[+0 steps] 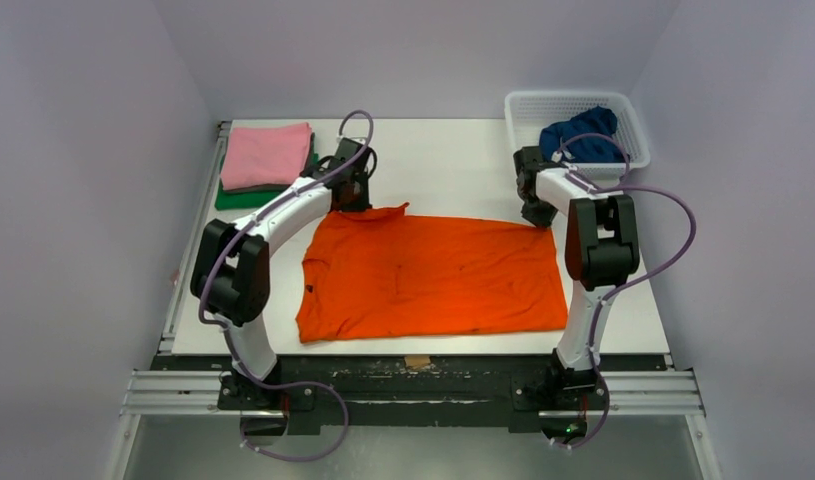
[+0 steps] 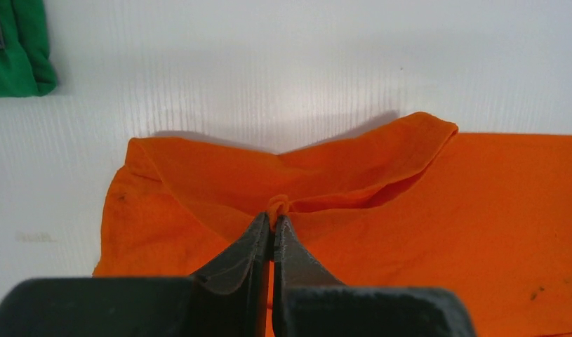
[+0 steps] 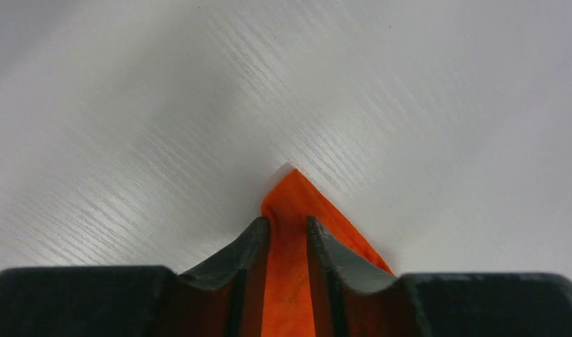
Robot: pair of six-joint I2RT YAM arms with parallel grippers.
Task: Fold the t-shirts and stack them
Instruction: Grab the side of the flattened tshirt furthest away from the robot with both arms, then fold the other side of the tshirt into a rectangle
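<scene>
The orange t-shirt (image 1: pixel 433 275) is spread flat mid-frame. Its upper-left edge is pinched tight by the left gripper (image 2: pixel 272 223); its upper-right corner is straddled by the right gripper (image 3: pixel 286 221), jaws partly apart.

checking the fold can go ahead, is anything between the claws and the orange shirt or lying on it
Nothing visible does. The left claw is shut on the orange shirt's far edge. The right claw straddles its far right corner with cloth between the jaws. Nothing lies on the shirt.
</scene>
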